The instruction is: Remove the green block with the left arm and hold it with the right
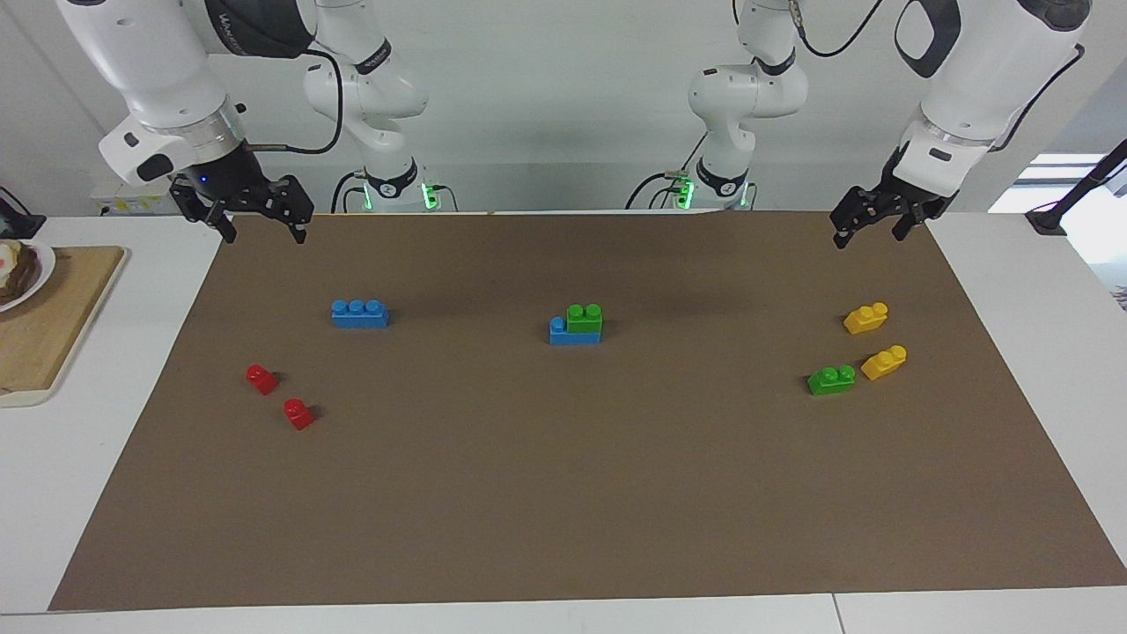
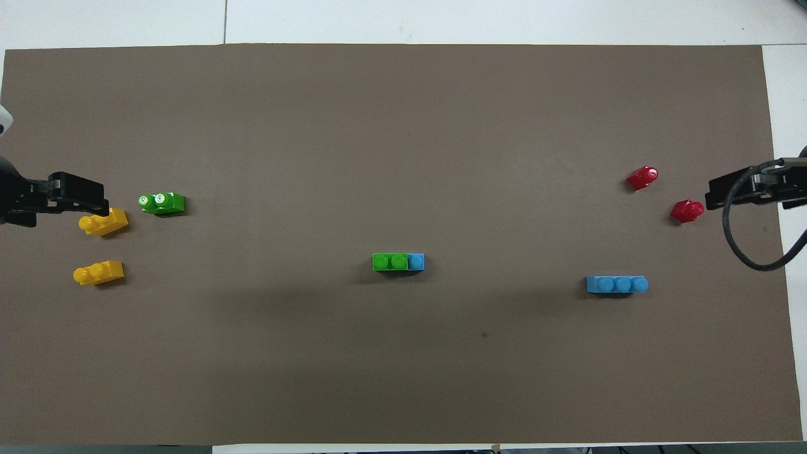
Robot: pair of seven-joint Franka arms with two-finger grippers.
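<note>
A green block point(image 1: 585, 318) with two studs sits stacked on a blue brick point(image 1: 560, 333) at the middle of the brown mat; from overhead this green block point(image 2: 389, 261) covers all but one blue stud. A second green block point(image 1: 831, 379) lies loose beside two yellow bricks toward the left arm's end. My left gripper point(image 1: 870, 238) hangs open and empty in the air over the mat's edge at that end. My right gripper point(image 1: 264, 234) hangs open and empty over the mat's edge at the right arm's end. Both are well apart from the stack.
Two yellow bricks point(image 1: 865, 318) point(image 1: 884, 362) lie near the loose green one. A blue three-stud brick point(image 1: 359, 313) and two small red blocks point(image 1: 261, 379) point(image 1: 298, 413) lie toward the right arm's end. A wooden board point(image 1: 44, 326) with a plate sits off the mat there.
</note>
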